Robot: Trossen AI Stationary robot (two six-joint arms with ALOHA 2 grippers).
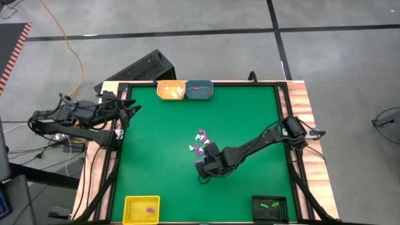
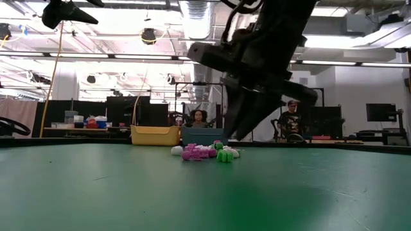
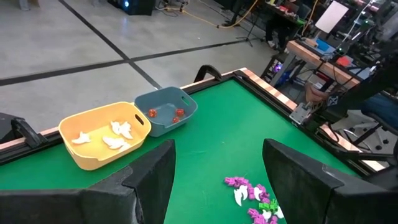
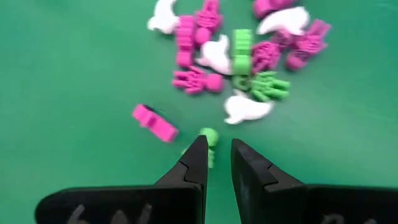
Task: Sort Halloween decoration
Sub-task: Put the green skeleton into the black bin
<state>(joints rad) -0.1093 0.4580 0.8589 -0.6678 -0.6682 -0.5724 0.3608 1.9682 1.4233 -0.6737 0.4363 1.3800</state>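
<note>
Worktop [image 1: 162,150]: green, two trays along the far edge and one at each near corner, so each colour has its own bin
Pile [image 1: 200,142]: unsorted trinkets heaped mid-worktop
Right gripper [image 4: 216,163]: just beside the pile, jaws part open at a green trinket [image 4: 209,137] (likely bound for the black tray [image 1: 270,209])
Left gripper [image 1: 129,112]: parked well clear, jaws spread

Premises: a robotics lab or workshop. Evidence: a green-topped bench [image 1: 162,156] on a taped concrete floor [image 1: 187,25], exposed ceiling ducting [image 2: 199,16], rows of monitors [image 2: 379,112], and seated people [image 2: 292,119] at workstations behind.
</note>
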